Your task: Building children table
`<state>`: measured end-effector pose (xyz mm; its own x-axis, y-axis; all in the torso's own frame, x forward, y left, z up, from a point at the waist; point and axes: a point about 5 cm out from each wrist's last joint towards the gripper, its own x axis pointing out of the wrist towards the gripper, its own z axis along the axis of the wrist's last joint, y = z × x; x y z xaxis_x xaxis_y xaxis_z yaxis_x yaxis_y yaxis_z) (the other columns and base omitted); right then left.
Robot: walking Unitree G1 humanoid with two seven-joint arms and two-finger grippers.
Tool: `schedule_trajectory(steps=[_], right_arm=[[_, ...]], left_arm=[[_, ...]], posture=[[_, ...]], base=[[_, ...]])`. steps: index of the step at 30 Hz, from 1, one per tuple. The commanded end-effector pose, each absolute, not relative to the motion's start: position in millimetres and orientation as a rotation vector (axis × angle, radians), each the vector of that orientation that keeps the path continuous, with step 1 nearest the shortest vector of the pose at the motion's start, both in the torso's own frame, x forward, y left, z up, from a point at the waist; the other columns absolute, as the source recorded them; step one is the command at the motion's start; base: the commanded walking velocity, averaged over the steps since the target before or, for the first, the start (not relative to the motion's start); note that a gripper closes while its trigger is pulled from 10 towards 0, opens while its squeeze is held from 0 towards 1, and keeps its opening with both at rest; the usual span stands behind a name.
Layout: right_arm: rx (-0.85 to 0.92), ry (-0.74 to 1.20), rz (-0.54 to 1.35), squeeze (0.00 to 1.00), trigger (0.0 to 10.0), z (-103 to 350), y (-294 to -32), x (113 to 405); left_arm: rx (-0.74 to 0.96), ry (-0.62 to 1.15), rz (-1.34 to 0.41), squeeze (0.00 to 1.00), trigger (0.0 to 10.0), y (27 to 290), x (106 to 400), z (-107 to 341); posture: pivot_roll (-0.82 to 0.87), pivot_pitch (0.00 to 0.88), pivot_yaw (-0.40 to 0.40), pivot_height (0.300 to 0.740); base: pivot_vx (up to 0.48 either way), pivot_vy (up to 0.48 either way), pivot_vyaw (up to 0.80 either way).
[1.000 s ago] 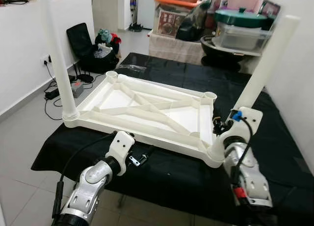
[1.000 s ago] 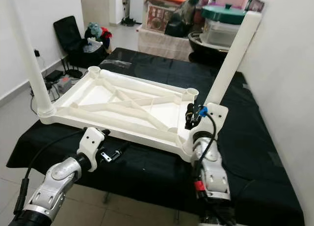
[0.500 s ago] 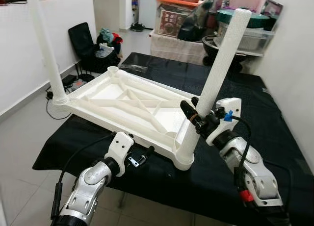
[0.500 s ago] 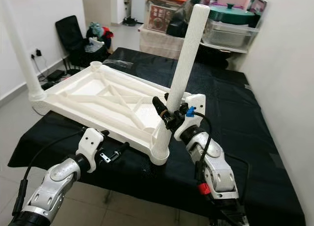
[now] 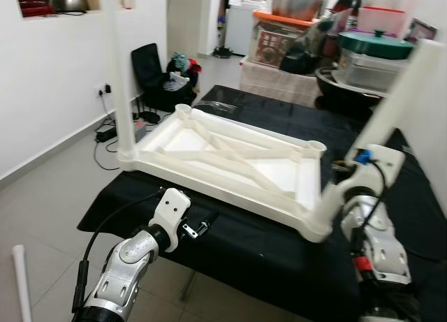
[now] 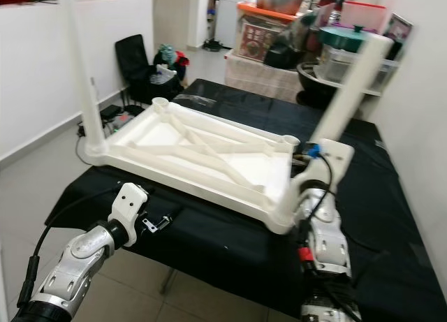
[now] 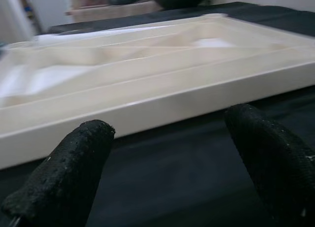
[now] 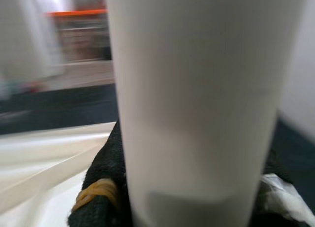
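A white plastic table leg (image 6: 349, 91), seated in the near corner socket of the upturned white ribbed plastic tabletop (image 6: 202, 151), is clamped by the right gripper (image 8: 197, 187), presumably for steadying, while the left gripper (image 7: 167, 173) is held spread just before the tabletop's near edge.

The upturned tabletop (image 5: 230, 158) lies on the cloth-covered table (image 5: 272, 245); one leg (image 5: 120, 77) stands at its near left corner, another leg (image 5: 391, 102) at its near right; behind are storage boxes (image 5: 380, 49).

text: none legible | labels: none | numbers: none
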<state>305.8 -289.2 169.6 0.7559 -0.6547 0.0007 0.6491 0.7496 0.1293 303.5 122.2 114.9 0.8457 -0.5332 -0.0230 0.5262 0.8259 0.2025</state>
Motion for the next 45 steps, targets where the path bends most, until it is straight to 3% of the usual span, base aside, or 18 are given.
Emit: schedule_trajectory(steps=[1, 2, 5, 6, 17, 18, 21, 22, 24, 32, 37, 38, 40, 41, 42, 43, 45], right_arm=[[0.130, 0.150, -0.972, 0.00, 0.0, 124.5, -323.6, 275.1], [0.081, 0.163, -1.052, 0.00, 0.0, 126.3, -329.1, 268.0], [0.069, 0.168, -1.059, 0.00, 0.3, 126.7, -326.8, 269.5], [0.070, 0.177, -1.036, 0.00, 10.0, 125.7, -321.9, 273.8], [0.132, 0.124, -0.781, 0.00, 10.0, 129.9, -283.9, 303.7], [0.122, 0.116, -0.790, 1.00, 10.0, 131.1, -286.2, 302.5], [0.119, 0.106, -0.806, 1.00, 10.0, 132.4, -288.9, 300.8], [0.106, 0.112, -0.793, 0.00, 10.0, 133.1, -289.7, 301.5], [0.100, 0.111, -0.774, 0.00, 10.0, 134.3, -289.5, 303.2], [0.147, -0.035, -0.294, 0.00, 10.0, 158.7, -257.8, 325.5], [0.135, -0.078, -0.169, 0.00, 9.8, 165.1, -248.3, 328.2], [0.129, -0.081, -0.158, 0.00, 7.3, 165.7, -247.7, 328.7], [0.126, -0.082, -0.152, 0.00, 7.3, 165.8, -247.7, 329.0], [0.127, -0.073, -0.152, 0.00, 3.5, 164.5, -248.7, 329.7], [0.127, -0.073, -0.152, 0.00, 3.5, 164.5, -248.7, 329.7], [0.133, -0.066, -0.145, 0.00, 6.4, 163.1, -249.4, 330.1], [0.140, -0.061, -0.133, 0.00, 5.9, 162.0, -249.1, 330.1]], left_arm=[[0.220, -0.033, -0.574, 0.00, 10.0, 121.2, 303.3, 113.5], [0.221, -0.030, -0.574, 0.00, 10.0, 122.0, 302.7, 113.0], [0.221, -0.029, -0.574, 0.00, 10.0, 121.9, 302.6, 112.9], [0.220, -0.029, -0.575, 0.00, 10.0, 121.6, 302.6, 112.9], [0.219, -0.030, -0.567, 0.00, 10.0, 123.6, 302.5, 113.1], [0.217, -0.029, -0.566, 0.00, 10.0, 123.5, 302.5, 113.0], [0.216, -0.029, -0.566, 0.00, 10.0, 123.2, 302.6, 113.0], [0.214, -0.029, -0.566, 0.00, 10.0, 122.8, 302.4, 113.0], [0.213, -0.030, -0.566, 0.00, 10.0, 122.5, 302.3, 113.0], [0.207, -0.034, -0.566, 0.00, 10.0, 122.1, 302.5, 113.5], [0.209, -0.035, -0.564, 0.00, 10.0, 122.6, 302.2, 113.7], [0.211, -0.035, -0.563, 0.00, 10.0, 122.9, 302.0, 113.8], [0.212, -0.035, -0.562, 0.00, 10.0, 123.1, 301.9, 113.8], [0.213, -0.034, -0.559, 0.00, 10.0, 123.7, 301.9, 113.9], [0.213, -0.034, -0.559, 0.00, 10.0, 123.7, 301.9, 113.9], [0.214, -0.034, -0.553, 0.00, 10.0, 124.8, 302.1, 114.1], [0.214, -0.034, -0.549, 0.00, 10.0, 125.8, 302.3, 114.4]], posture=[[0.06, 0.000, -0.116, 0.740], [0.05, 0.000, -0.113, 0.740], [0.05, 0.000, -0.113, 0.740], [0.05, 0.000, -0.113, 0.740], [0.06, 0.000, -0.121, 0.740], [0.06, 0.000, -0.123, 0.740], [0.06, 0.000, -0.123, 0.740], [0.06, 0.000, -0.121, 0.740], [0.06, 0.000, -0.122, 0.740], [0.06, 0.000, -0.122, 0.740], [0.06, 0.000, -0.124, 0.740], [0.07, 0.000, -0.128, 0.740], [0.07, 0.000, -0.128, 0.740], [0.07, 0.000, -0.128, 0.740], [0.07, 0.000, -0.128, 0.740], [0.07, 0.000, -0.127, 0.740], [0.07, 0.000, -0.128, 0.740]], base=[[0.000, 0.000, 0.00], [0.000, 0.000, 0.00], [0.000, 0.000, 0.00], [0.000, 0.000, 0.00], [0.000, 0.000, 0.00], [0.000, 0.000, 0.00], [0.000, 0.000, 0.00], [0.000, 0.000, 0.00], [0.000, 0.000, 0.00], [0.000, 0.000, 0.00], [0.000, 0.000, 0.00], [0.000, 0.000, 0.00], [0.000, 0.000, 0.00], [0.000, 0.000, 0.00], [0.000, 0.000, 0.00], [0.000, 0.000, 0.00], [0.000, 0.000, 0.00]])
